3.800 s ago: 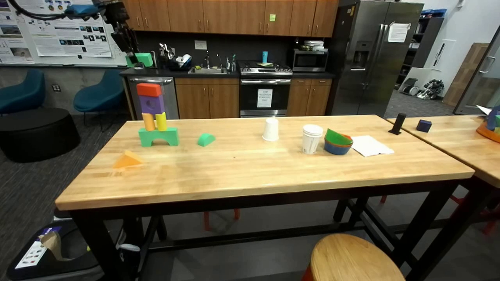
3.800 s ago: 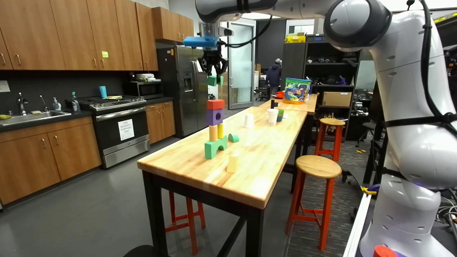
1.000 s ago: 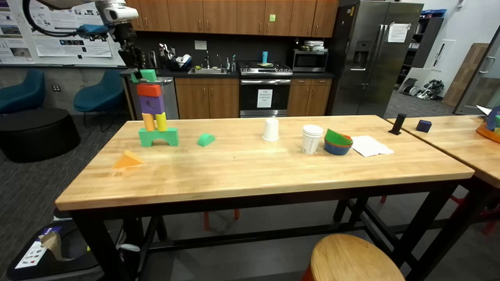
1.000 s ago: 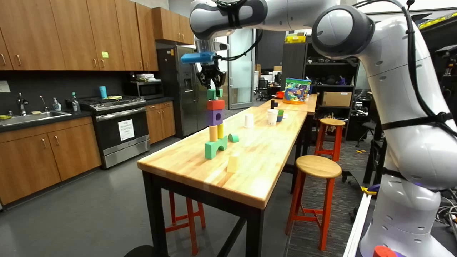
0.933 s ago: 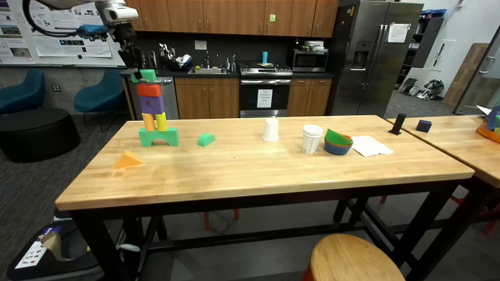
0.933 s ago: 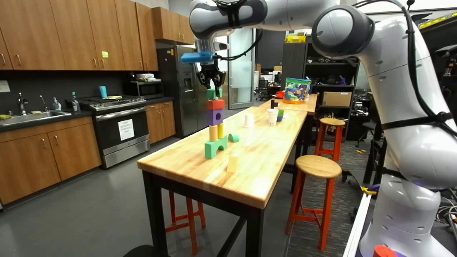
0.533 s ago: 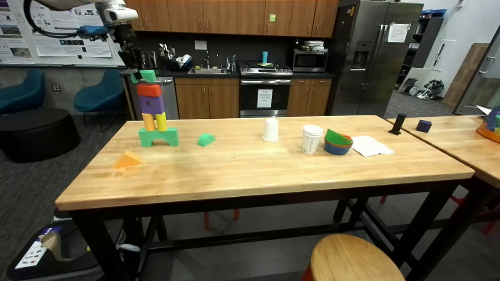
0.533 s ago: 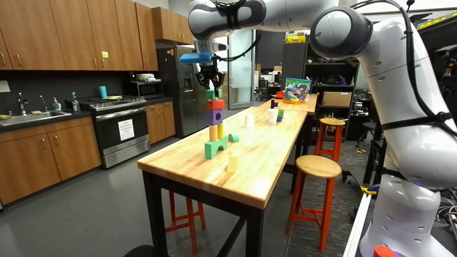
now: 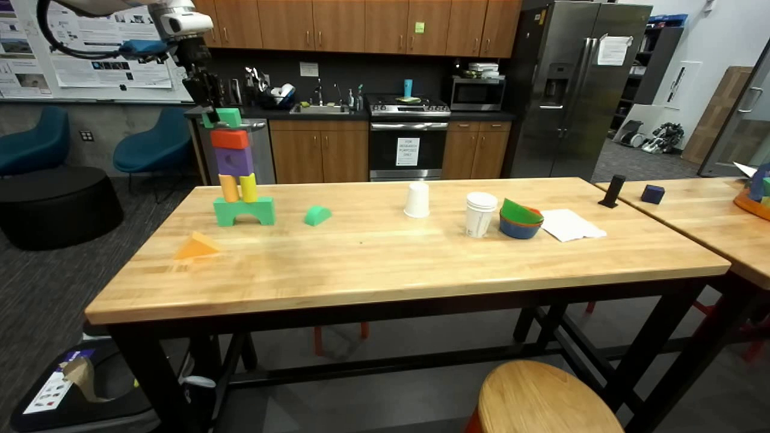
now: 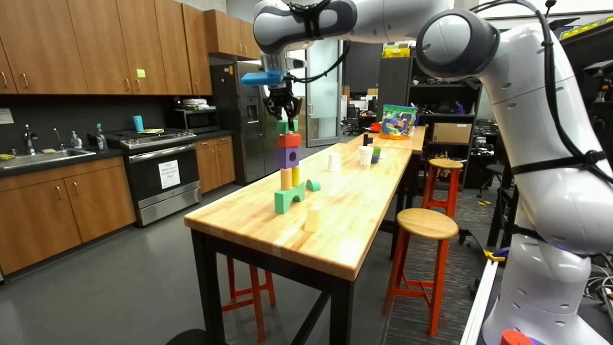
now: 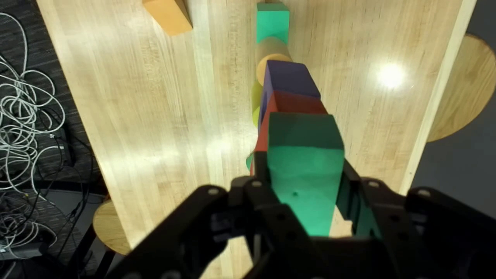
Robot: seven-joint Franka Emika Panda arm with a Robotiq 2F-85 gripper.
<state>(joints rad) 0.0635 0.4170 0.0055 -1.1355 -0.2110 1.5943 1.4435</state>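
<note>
A green block [image 11: 304, 135] is gripped between the black fingers of my gripper [image 11: 304, 166], which press on both its sides in the wrist view. In both exterior views this block [image 10: 282, 127] sits right over the red block [image 9: 229, 139], slightly off to one side, and I can make out no gap between them. Below the red one come a purple block [image 9: 234, 162] with a hole, then an orange cylinder [image 9: 229, 187] and a yellow cylinder [image 9: 248, 187] side by side. A green arch [image 9: 243, 210] on the table bears the whole upright tower.
An orange wedge [image 9: 197, 245] and a green half-round block [image 9: 317, 215] lie near the tower. Farther along the wooden table [image 9: 361, 264] stand a white cup [image 9: 417, 199], stacked cups [image 9: 480, 214], nested bowls [image 9: 520, 219] and a paper sheet [image 9: 571, 225]. Stools flank the table.
Since the oldest frames my gripper has come down with the green block, from above the tower to its top. Over the last second it has shifted only slightly sideways; the tower stands unchanged.
</note>
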